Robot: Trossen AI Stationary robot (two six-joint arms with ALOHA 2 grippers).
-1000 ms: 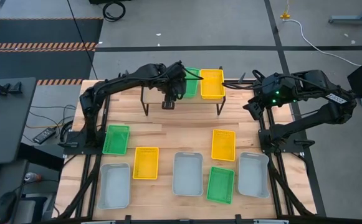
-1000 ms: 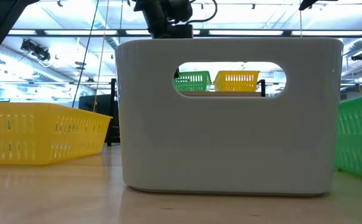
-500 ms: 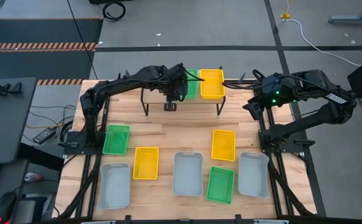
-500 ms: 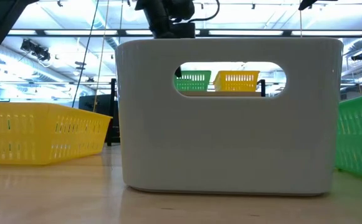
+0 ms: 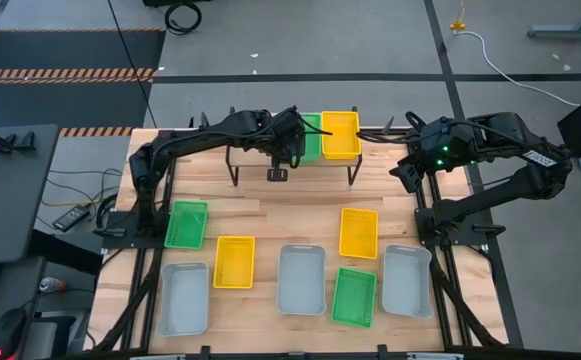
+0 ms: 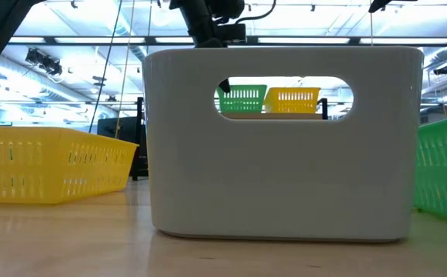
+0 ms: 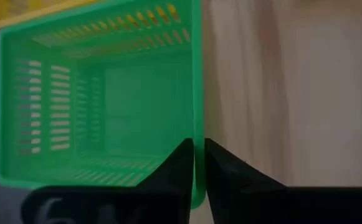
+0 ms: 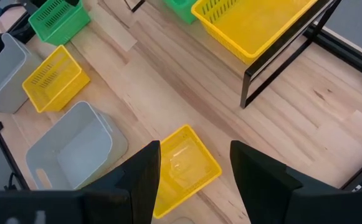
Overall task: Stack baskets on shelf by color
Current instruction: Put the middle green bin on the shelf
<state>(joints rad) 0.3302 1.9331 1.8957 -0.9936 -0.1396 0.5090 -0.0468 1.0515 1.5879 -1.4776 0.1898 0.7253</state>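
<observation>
Bright, even overhead light with soft, faint shadows on the bench (image 5: 270, 215). Ceiling lights (image 6: 69, 31) glare at table height. The close-up of the green basket (image 7: 100, 93) is blurred.

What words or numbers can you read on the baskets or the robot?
No readable text anywhere.
Right arm: a small white label, too small to read.
Green basket pinched by the left hand: plain plastic, no writing.
Yellow basket on the shelf: no writing.
Grey basket close to the low camera: blank.
</observation>
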